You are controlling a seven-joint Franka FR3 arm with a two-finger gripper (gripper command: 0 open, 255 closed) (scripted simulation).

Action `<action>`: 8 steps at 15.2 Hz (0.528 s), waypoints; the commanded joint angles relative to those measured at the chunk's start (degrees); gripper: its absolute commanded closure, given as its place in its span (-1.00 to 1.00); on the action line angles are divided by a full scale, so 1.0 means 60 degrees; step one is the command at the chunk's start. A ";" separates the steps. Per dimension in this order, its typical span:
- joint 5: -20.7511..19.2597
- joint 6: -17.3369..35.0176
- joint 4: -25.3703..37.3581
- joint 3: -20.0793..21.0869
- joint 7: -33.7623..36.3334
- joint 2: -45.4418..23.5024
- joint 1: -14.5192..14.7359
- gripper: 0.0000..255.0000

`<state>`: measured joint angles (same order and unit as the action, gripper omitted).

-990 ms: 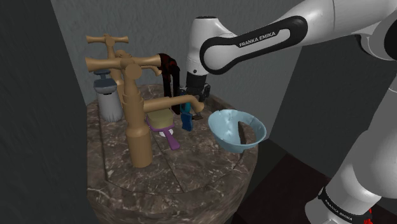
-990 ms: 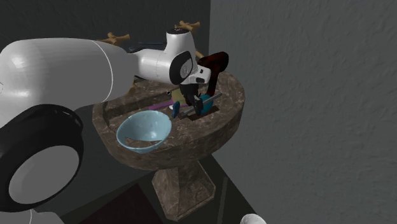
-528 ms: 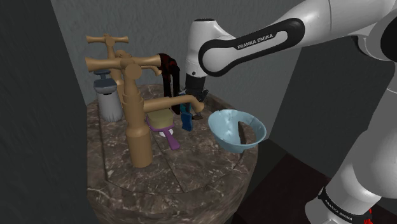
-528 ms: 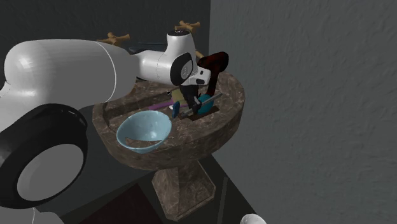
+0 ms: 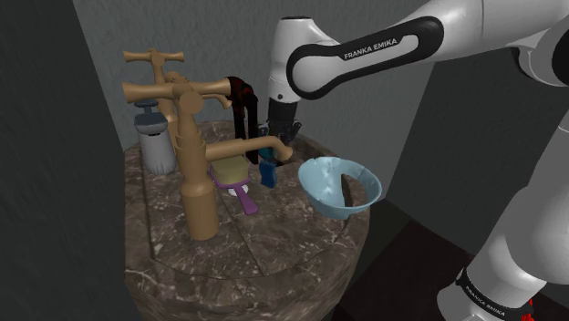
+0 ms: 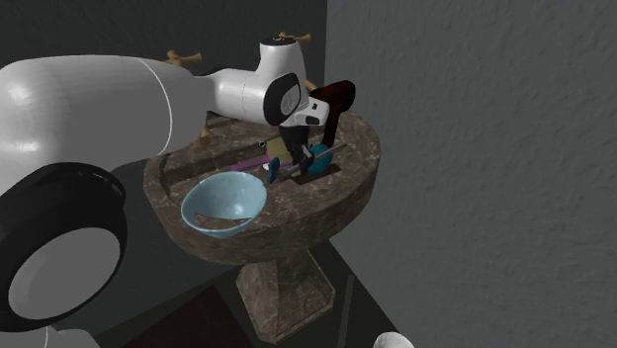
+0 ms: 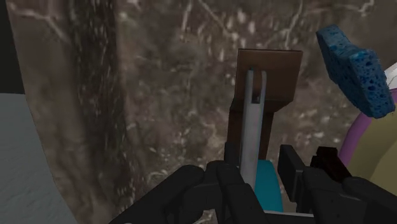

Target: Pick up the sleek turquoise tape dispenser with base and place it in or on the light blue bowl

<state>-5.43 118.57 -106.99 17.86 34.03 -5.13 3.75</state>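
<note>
My hand (image 7: pixel 257 184) is still open around the tape dispenser (image 7: pixel 266 186). One black finger stands on each side of it, not yet pressing, and its pale upright blade sticks out past my fingertips. I mean to hold it across the body because that looks like the part slim enough to fit between my fingers and flat enough not to twist.

The dispenser is in the sunken top of the stone basin (image 5: pixel 264 251), near the rim where a dark red appliance (image 6: pixel 334 99) stands. It is just beside the blue sponge (image 7: pixel 353 70) and the purple-handled brush (image 5: pixel 244 196). It has not left the stone. A brown block shows beyond the blade, and I can't say whether it is the dispenser's base or part of the basin.

My hand points straight down for a reason. The brass tap (image 5: pixel 196 182) stands at the basin's edge with its spout reaching close to my wrist, and a sideways reach would likely knock it or the appliance.

The light blue bowl (image 5: pixel 333 187) rests on the basin's rim at the edge nearest my stand, apart from the clutter and open upward. I judge the grasp not yet made. The next move should be to close my fingers on the dispenser, then a straight lift clear of the spout, then a short carry to the bowl. Catching the spout is the main risk.
</note>
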 commanded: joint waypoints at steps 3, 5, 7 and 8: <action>0.0046 -0.0508 0.0442 0.0004 -0.0056 0.0070 -0.0002 1.00; 0.0067 -0.0756 0.0658 0.0007 -0.0080 0.0104 -0.0002 1.00; 0.0084 -0.1005 0.0883 0.0009 -0.0102 0.0130 -0.0001 1.00; 0.0091 -0.1131 0.1000 0.0011 -0.0112 0.0140 0.0000 1.00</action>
<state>-4.89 112.60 -101.77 17.86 33.31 -4.30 3.68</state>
